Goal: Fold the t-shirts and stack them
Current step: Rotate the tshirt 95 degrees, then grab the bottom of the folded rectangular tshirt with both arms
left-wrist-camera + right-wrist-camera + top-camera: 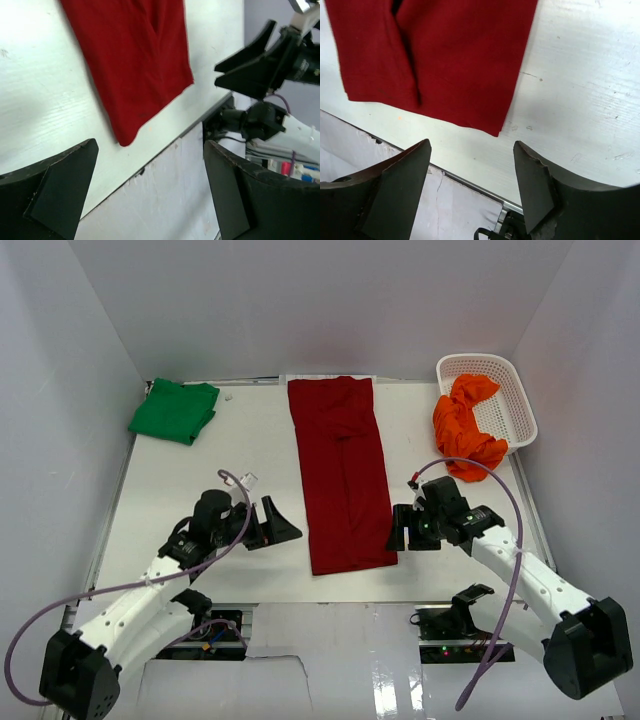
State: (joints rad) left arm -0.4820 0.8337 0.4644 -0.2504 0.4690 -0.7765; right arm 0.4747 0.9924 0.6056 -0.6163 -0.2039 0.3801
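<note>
Dark red cloth makes a long, narrow strip down the middle of the white bench (210,480): the dark red t-shirt (342,475) lies flat, folded lengthwise, reaching from the far edge almost to the near one, with a crease running along its length (the wrist views show it as a dark seam). Well apart from it, to its far left, the green t-shirt (174,410) sits as a small folded packet. To its far right the orange t-shirt (466,430) is a crumpled heap, draped over the rim of the white lattice basket (515,400), partly inside and partly spilling onto the bench. Just beside the red strip's near left edge hovers the left pincer (285,522), pointing towards the cloth with its jaws spread wide and nothing between them; its own camera shows the shirt's near end (135,60) lying beyond the fingers (60,195). Just beside the near right corner of the strip is the right pincer (397,528), jaws likewise apart and empty, and its wrist view has that corner (445,60) flat on the bench ahead of the fingers (535,185), not touching them.
</note>
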